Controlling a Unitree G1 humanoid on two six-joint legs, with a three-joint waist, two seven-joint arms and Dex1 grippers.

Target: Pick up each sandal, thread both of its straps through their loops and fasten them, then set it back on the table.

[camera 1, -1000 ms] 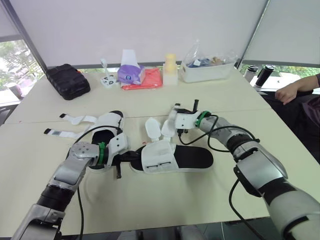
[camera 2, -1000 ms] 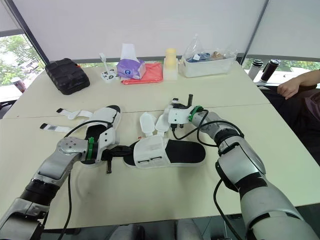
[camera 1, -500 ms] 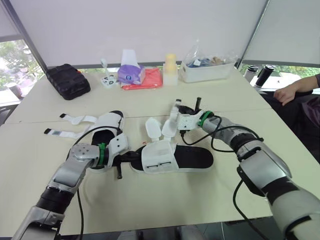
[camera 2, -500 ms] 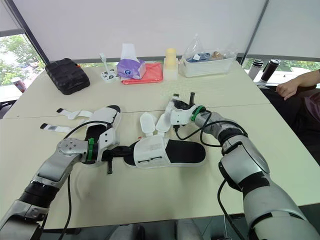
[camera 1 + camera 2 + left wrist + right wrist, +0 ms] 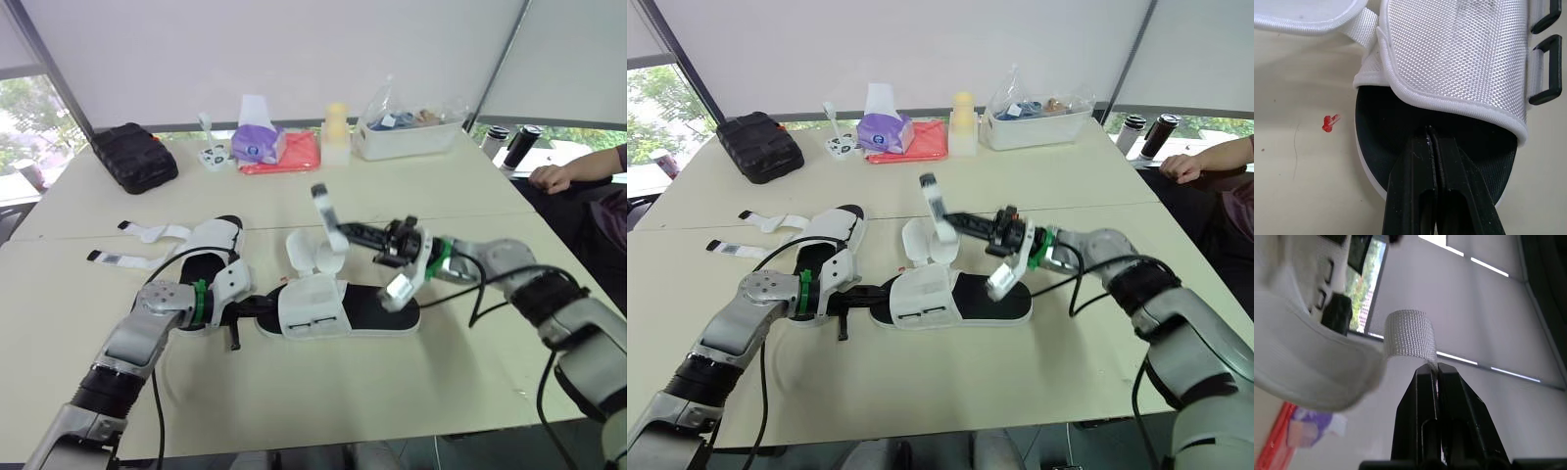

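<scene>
Tip of strap [image 5: 1409,335] sticking up above pinched right fingers [image 5: 1418,418]; left fingers [image 5: 1411,188] pressed on sandal [image 5: 1449,58] toe

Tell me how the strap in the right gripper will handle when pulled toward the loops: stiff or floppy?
Probably floppy: the strap curls over above the right gripper instead of standing straight. Woven webbing, so likely grippy, not slick. The left gripper, pressing on the sole of the sandal, should stop it sliding.

1. Black padded case [image 5: 759,147], far left.
2. Purple tissue pack [image 5: 884,129] against a red pouch [image 5: 924,144].
3. Pale yellow bottle [image 5: 962,124] just beside a clear plastic bin [image 5: 1034,127] of oddments.
4. Two dark flasks [image 5: 1153,135], far right.
5. A person's forearm [image 5: 1215,155] near them.
</scene>
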